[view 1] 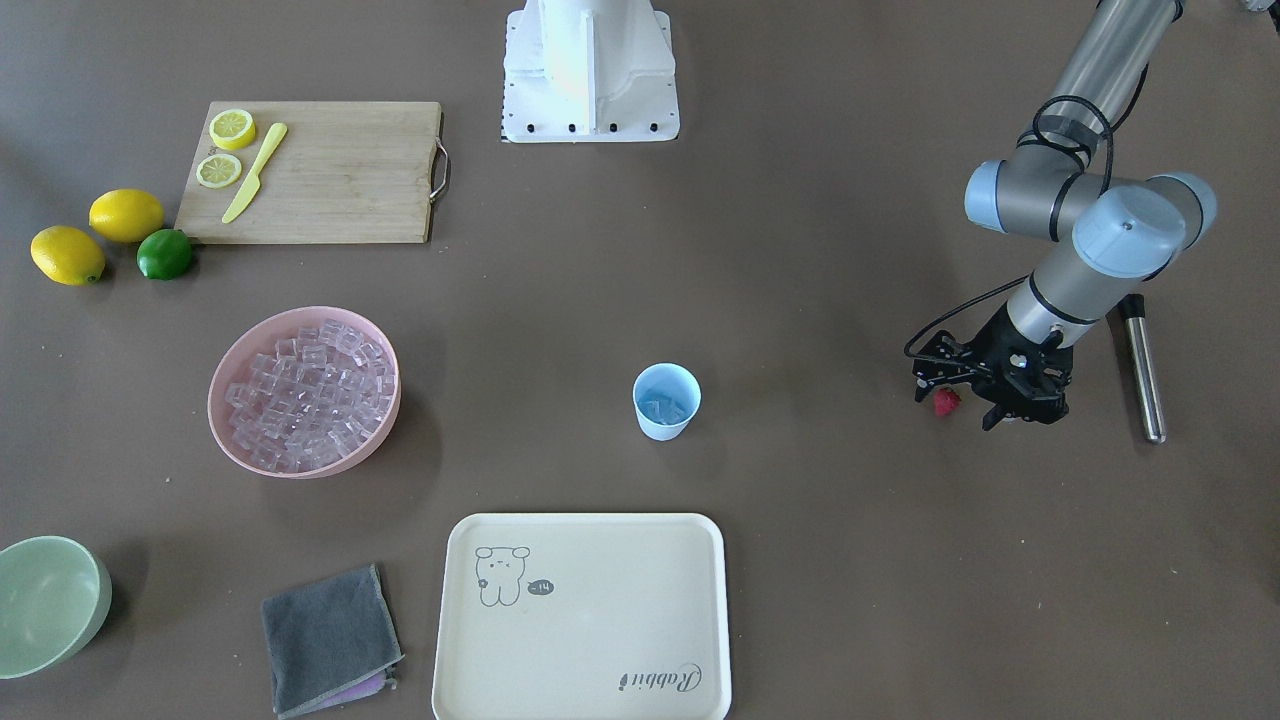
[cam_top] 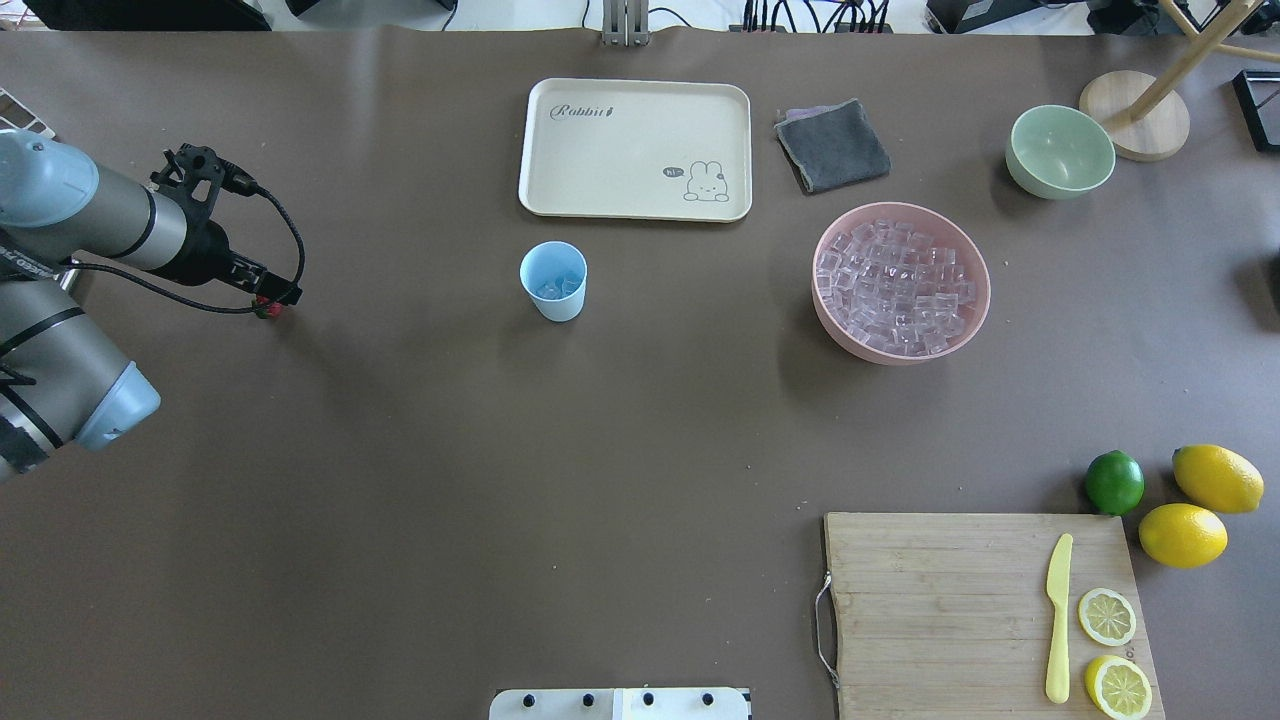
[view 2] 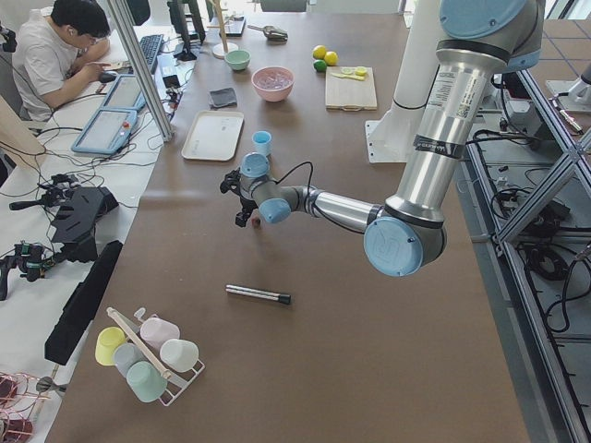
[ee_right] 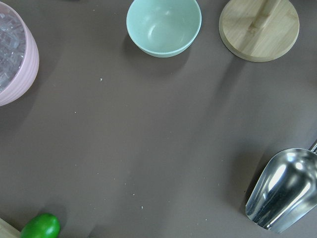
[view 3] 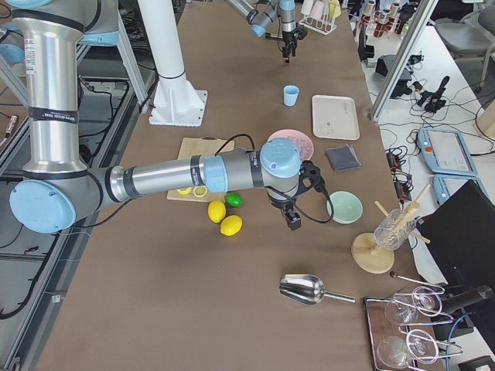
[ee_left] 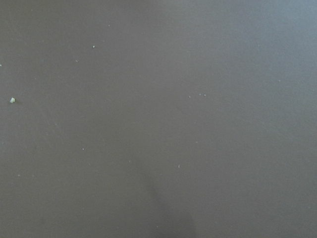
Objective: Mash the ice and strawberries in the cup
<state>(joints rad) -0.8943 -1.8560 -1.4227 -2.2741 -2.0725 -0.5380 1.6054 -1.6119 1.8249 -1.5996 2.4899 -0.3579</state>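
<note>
Nearest lay the tray (view 1: 600,640), just before the cup (view 1: 666,402), which already held some ice (view 1: 664,408). Well apart from the cup, the left hand (view 1: 962,402) hung low at the strawberry (view 1: 946,401), seemingly to fetch it; whether it gripped the fruit could not be told.

A robotics lab: aluminium framing (view 2: 140,69), a person (view 2: 57,51) at a workstation.

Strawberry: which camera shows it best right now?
Exterior front-facing: the strawberry shows plainly, red against the table. Overhead gives only a red sliver, exterior left a tiny speck. Exterior right is too far to tell, and both wrist views miss it.
</note>
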